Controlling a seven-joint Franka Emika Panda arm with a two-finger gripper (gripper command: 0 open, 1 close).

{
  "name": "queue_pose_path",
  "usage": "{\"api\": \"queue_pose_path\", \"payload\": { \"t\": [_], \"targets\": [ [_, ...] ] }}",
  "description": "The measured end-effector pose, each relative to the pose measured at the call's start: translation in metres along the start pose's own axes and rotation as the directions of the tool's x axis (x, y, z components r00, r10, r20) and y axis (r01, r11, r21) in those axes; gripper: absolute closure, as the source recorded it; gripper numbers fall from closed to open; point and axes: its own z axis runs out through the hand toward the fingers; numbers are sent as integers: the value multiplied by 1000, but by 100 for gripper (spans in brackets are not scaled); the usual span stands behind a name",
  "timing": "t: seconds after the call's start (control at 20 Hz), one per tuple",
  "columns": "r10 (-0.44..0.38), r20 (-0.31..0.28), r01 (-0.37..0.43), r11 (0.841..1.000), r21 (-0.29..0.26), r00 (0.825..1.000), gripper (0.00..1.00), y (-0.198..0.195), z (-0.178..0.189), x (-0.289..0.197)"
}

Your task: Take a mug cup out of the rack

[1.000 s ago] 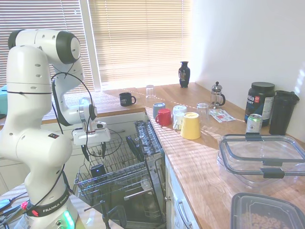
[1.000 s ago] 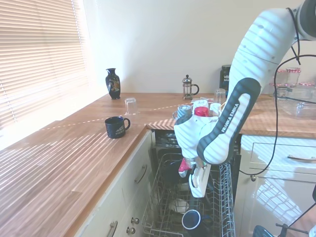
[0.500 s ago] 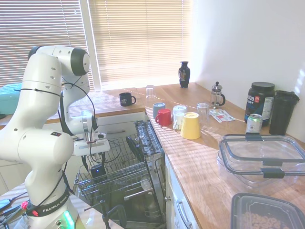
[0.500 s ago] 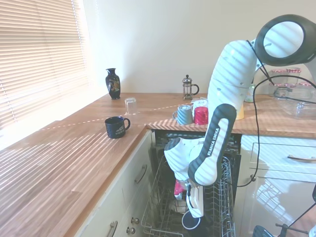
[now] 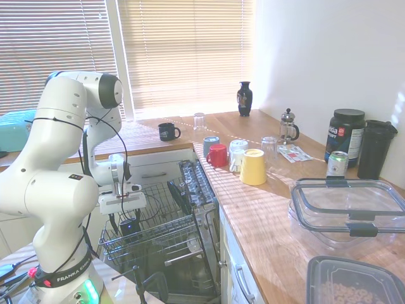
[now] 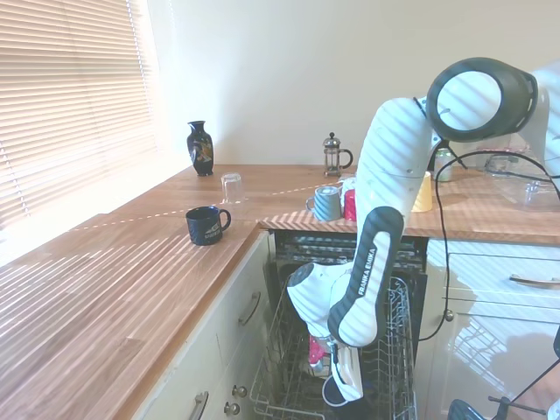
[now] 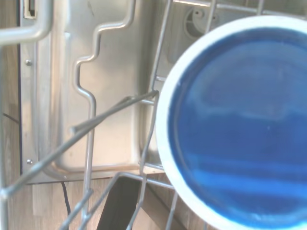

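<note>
My gripper (image 5: 124, 218) sits down over the mug (image 5: 130, 226) in the rack (image 5: 166, 233); I cannot tell its opening. My arm reads "FRANKA EMIKA".

red mug (image 5: 217, 155) beside yellow mug (image 5: 253, 166) on counter (image 5: 266, 215).

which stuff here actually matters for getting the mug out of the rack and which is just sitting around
Part of the job:
- mug, dark, upright in the rack, blue inside with a white rim in the wrist view
- rack, grey wire basket
- gripper, down at the mug

Just lying about:
- red mug
- yellow mug
- printed black mug
- vase
- coffee press
- plastic tub
</note>
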Motion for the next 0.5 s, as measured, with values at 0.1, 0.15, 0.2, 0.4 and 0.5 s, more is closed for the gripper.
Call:
{"api": "queue_pose_path", "payload": {
  "t": [0.1, 0.15, 0.2, 0.4, 0.5],
  "targets": [
    [3, 9, -3, 1000, -5, 1000, 0, -1, 6, 0],
    [4, 13, -4, 1000, -9, 1000, 0, -1, 9, 0],
    [4, 17, -4, 1000, -13, 1000, 100, -1, 13, 0],
    [0, 25, 1, 1000, -21, 1000, 100, -4, 27, -3],
    [1, 21, 0, 1000, -16, 1000, 100, -6, 30, -3]
  ]
}}
